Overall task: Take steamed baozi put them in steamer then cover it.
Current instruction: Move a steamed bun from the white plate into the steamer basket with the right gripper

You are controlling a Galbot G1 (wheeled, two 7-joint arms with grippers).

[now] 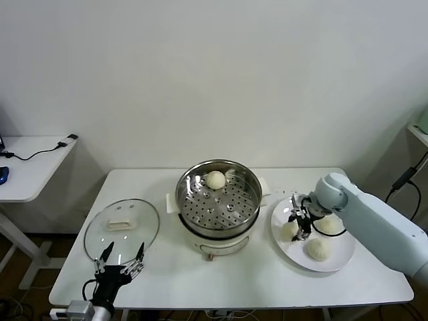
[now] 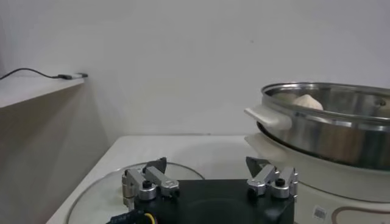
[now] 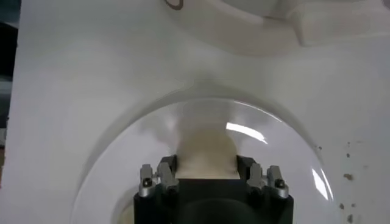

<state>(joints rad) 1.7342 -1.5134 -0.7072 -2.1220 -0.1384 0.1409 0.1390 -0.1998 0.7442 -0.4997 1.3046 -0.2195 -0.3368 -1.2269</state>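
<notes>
1 baozi [image 1: 215, 179] in steamer [image 1: 194, 175], prob. 3 on plate [image 1: 341, 256].

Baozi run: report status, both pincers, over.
Right pincer over the plate, straddling a baozi, now clamped. Left pincer open, idle by the cover. One baozi in steamer, three on plate. Nothing blocking.

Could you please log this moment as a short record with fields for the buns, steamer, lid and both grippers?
steamer: centre of table, uncovered
bun in steamer: one, at the far side of the tray
plate: right of steamer, three buns on it
right gripper: down on the plate, fingers either side of a bun
lid: flat on table, left of steamer
left gripper: open, by the lid's near edge, idle
</notes>
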